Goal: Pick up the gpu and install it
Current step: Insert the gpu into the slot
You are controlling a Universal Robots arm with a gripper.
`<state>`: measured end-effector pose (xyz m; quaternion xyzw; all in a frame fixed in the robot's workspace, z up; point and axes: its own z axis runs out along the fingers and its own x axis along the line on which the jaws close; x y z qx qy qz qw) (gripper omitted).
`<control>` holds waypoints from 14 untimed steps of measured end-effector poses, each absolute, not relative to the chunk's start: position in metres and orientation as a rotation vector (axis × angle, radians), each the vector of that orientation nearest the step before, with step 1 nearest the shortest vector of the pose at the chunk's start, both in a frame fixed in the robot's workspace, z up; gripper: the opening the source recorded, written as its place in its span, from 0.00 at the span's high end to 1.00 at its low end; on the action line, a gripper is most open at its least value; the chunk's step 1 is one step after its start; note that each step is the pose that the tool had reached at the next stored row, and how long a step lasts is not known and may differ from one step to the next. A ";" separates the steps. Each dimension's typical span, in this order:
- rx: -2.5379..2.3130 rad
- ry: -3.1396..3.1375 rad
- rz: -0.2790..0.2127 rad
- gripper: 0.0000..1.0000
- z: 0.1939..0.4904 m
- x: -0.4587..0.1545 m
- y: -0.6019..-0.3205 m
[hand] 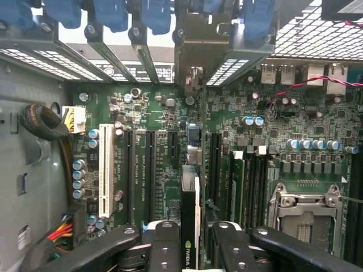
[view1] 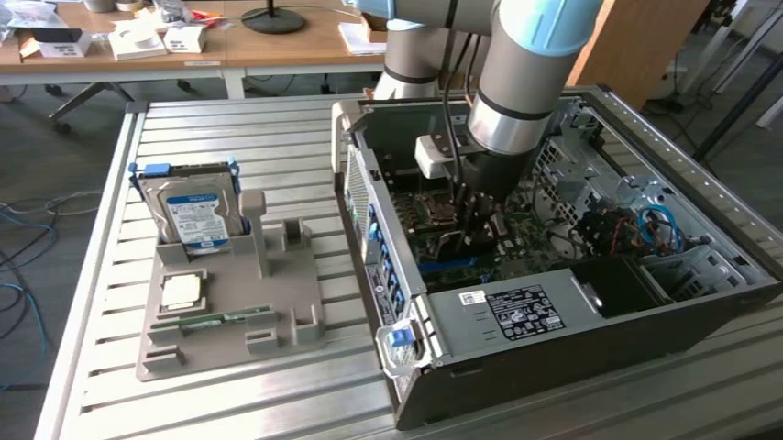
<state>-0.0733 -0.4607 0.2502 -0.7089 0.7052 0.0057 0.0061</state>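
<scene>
The gpu (hand: pixel 190 199) shows edge-on in the wrist view, a thin dark card with a green logo, running from between my fingers toward its metal bracket (hand: pixel 195 59) at the case's rear slots. My gripper (hand: pixel 190 241) is shut on it, one black finger (hand: pixel 164 245) on each side. The card hangs over the green motherboard (hand: pixel 159 119), between the long black slots (hand: pixel 150 170) and the memory slots (hand: pixel 215 164). Whether it touches a slot I cannot tell. In the exterior view my gripper (view1: pixel 478 229) reaches down inside the open computer case (view1: pixel 685 302).
A grey holder (view1: pixel 281 330) on the slatted table at the exterior view's left carries a silver hard drive (view1: pixel 190 215), a square chip (view1: pixel 181 291) and a green memory stick (view1: pixel 226 318). Inside the case are a white slot (hand: pixel 105 170), the processor socket (hand: pixel 306 209), cable bundles (hand: pixel 42 124) and the power supply (view1: pixel 520 310).
</scene>
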 end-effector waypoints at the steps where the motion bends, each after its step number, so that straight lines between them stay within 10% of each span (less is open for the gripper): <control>1: -2.220 2.211 0.012 0.74 0.250 -0.073 -0.461; 14: -2.215 2.206 0.019 0.74 0.250 -0.073 -0.461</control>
